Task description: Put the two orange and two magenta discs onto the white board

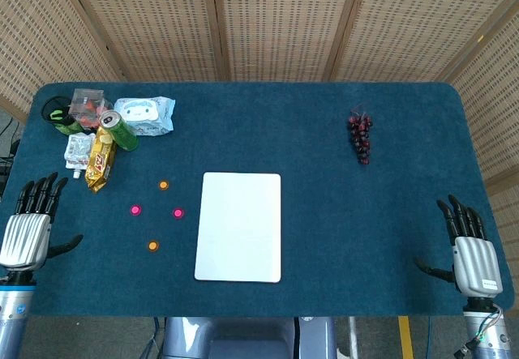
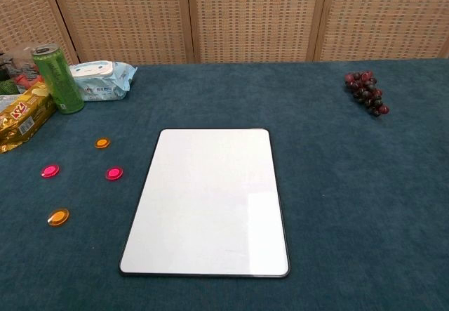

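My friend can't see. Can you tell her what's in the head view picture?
A white board lies on a blue table, with two orange discs and two magenta discs left of it. Both hands, left hand and right hand, hover open above the near corners.

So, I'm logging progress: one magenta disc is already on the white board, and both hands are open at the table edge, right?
Not quite: both magenta discs lie on the table left of the white board, as the head view shows. The left hand and right hand are open.

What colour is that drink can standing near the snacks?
Green, with a silver top; the can shows best in the chest view.
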Motion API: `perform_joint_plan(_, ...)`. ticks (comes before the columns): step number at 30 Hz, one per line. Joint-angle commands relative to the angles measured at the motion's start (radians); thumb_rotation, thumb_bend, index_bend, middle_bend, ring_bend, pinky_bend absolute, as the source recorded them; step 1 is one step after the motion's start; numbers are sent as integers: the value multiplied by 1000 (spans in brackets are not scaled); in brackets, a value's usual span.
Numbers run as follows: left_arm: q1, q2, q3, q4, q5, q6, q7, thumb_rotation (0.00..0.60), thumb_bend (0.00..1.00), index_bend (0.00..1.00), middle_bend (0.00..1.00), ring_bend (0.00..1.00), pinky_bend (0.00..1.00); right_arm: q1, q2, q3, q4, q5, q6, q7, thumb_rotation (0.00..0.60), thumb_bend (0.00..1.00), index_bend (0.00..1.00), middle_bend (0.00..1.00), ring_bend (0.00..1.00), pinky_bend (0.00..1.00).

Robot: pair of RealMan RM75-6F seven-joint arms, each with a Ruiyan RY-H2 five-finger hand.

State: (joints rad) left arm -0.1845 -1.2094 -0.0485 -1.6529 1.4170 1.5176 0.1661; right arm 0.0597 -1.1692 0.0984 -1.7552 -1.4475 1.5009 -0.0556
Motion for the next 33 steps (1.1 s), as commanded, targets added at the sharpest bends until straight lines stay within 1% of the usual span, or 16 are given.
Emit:
perform_joint_plan(1, 5, 20, -7, -8, -14, -23, -28, 600, 129, 0, 0, 0, 0, -2, 0, -1, 1, -2, 3, 2, 600, 131, 0, 0, 0, 0)
perform_joint_plan(6, -6, 17, 7, 5, 6, -59, -34, 600, 137, 0, 0, 0, 0, -3, -2, -3, 4, -9, 7, 2, 600, 131, 0, 0, 0, 0)
perform_joint_plan(10, -50, -5, 45, 29, 54, -160, -38, 600, 158, 3, 0, 0, 0, -1, -2, -1, 3, -5, 5, -1, 600, 131, 0, 0, 0, 0)
perform_joint_plan(12, -80, -24, 60, 47, 69, -223, -30, 600, 172, 41, 0, 0, 0, -1, -3, -1, 3, -4, 4, -1, 600, 131, 0, 0, 0, 0)
perform_joint_plan(13, -96, -39, 64, 59, 73, -254, -21, 600, 182, 88, 0, 0, 0, -2, -2, -1, 2, -4, 5, 0, 600, 131, 0, 0, 0, 0)
perform_joint_plan(14, -118, -62, 73, 73, 73, -305, -6, 600, 192, 148, 0, 0, 0, -2, -2, -2, 3, -5, 6, 1, 600, 131, 0, 0, 0, 0)
perform_joint_plan(15, -138, -88, 73, 84, 58, -352, 10, 600, 197, 185, 0, 0, 0, -3, -2, -2, 4, -7, 7, 2, 600, 131, 0, 0, 0, 0)
perform_joint_plan(17, -157, -114, 72, 90, 37, -397, 35, 600, 219, 267, 0, 0, 0, -3, -2, -3, 4, -7, 6, 5, 600, 131, 0, 0, 0, 0)
perform_joint_plan(18, -164, -126, 70, 92, 27, -412, 51, 600, 236, 283, 0, 0, 0, -3, -1, -3, 4, -6, 5, 7, 600, 131, 0, 0, 0, 0)
perform_joint_plan(20, -173, -143, 66, 94, 7, -431, 81, 600, 298, 308, 0, 0, 0, -2, 0, -3, 4, -6, 3, 10, 600, 131, 0, 0, 0, 0)
perform_joint_plan(22, -178, -154, 63, 92, -11, -444, 103, 600, 320, 313, 0, 0, 0, -2, 1, -3, 4, -5, 1, 12, 600, 131, 0, 0, 0, 0)
perform_joint_plan(27, -192, -177, 52, 70, -75, -473, 176, 600, 318, 330, 0, 0, 0, 0, 5, -4, 4, -4, -4, 20, 600, 131, 0, 0, 0, 0)
perform_joint_plan(33, -198, -199, 48, 73, -110, -474, 217, 600, 318, 346, 0, 0, 0, -1, 6, -4, 2, -4, -4, 21, 600, 132, 0, 0, 0, 0)
